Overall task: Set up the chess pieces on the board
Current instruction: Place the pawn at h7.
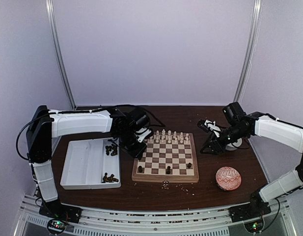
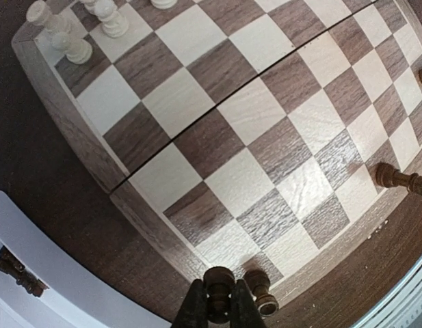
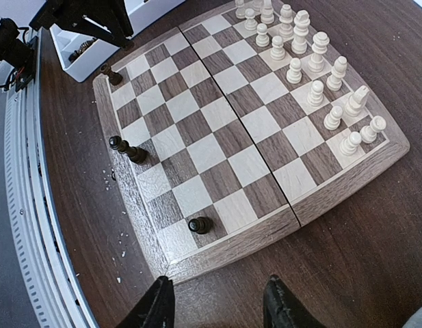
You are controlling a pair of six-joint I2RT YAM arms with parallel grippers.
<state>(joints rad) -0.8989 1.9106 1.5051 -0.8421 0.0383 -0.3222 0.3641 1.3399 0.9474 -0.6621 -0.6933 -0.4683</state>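
At board point(image 2: 197, 137) corner | left claw point(image 2: 219, 304) clenched on dark piece point(image 2: 218, 281), second dark piece point(image 2: 260, 290) just beside | right claw point(image 3: 219, 301) released

Pale lilac walls point(image 1: 151, 49), dark brown wooden table point(image 1: 151, 196), soft even light

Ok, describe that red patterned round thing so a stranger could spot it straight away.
Find the board in the middle of the dark table. Off its near right corner, on bare tabletop, sits a round object patterned red and white. Nothing else there is red, and it dwarfs the chess pieces.
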